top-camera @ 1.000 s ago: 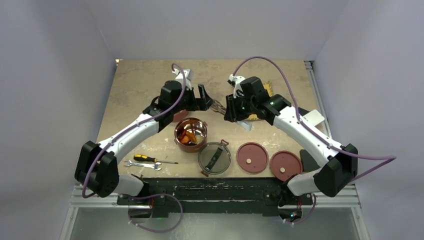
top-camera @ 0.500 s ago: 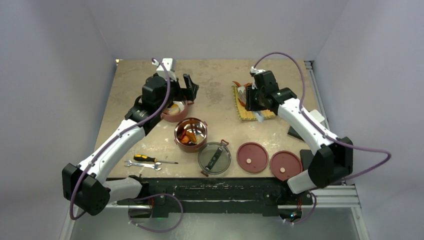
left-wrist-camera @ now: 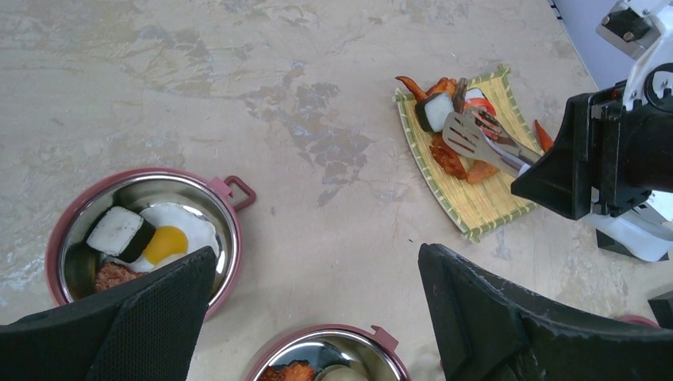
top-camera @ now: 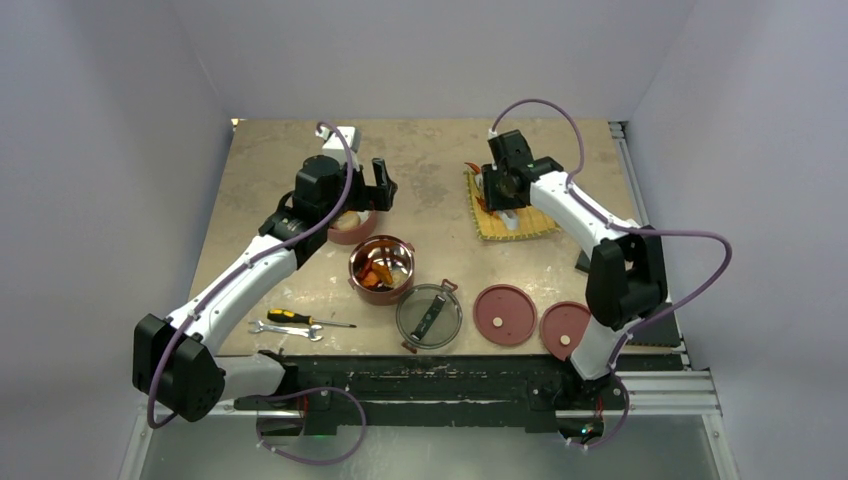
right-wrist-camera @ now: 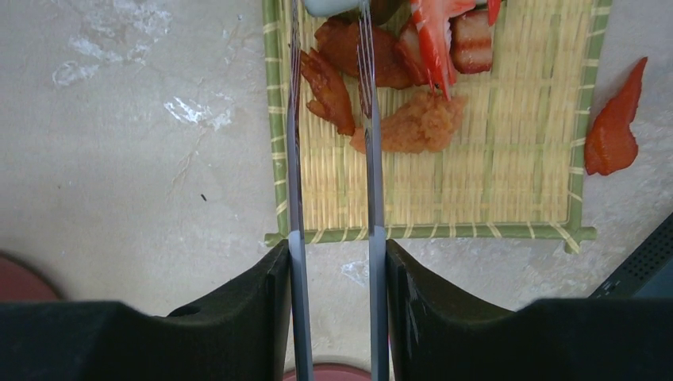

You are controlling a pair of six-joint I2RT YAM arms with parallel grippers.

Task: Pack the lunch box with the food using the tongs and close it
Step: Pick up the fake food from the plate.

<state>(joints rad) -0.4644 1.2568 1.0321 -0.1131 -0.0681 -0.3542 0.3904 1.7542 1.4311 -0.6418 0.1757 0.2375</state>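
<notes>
Packing is under way, by my reading, and the closing has not begun. Left hand hangs above the desk with its fingers spread wide and nothing between them. Under its left finger sits one bowl of the lunch box, which holds a fried egg and a white-and-dark block. Just below the gap between the fingers, the second bowl holds orange and brown chunks. Nearer the arm bases than either hand, the dark see-through lid and the red disc lids lie flat on the desk, off the bowls.

Right hand is clamped on the tongs, with one thin arm against each finger and the two arms parted. Ahead of that hand the tongs run out over the yellow woven mat, where the rest of the food lies. Their tips reach a pale piece at the far end, but I cannot tell whether they touch it. One orange chunk lies off the mat, to the hand's right.

The next move likely calls for squeezing the tongs on one piece, lifting it clear and carrying it leftward to a bowl.
</notes>
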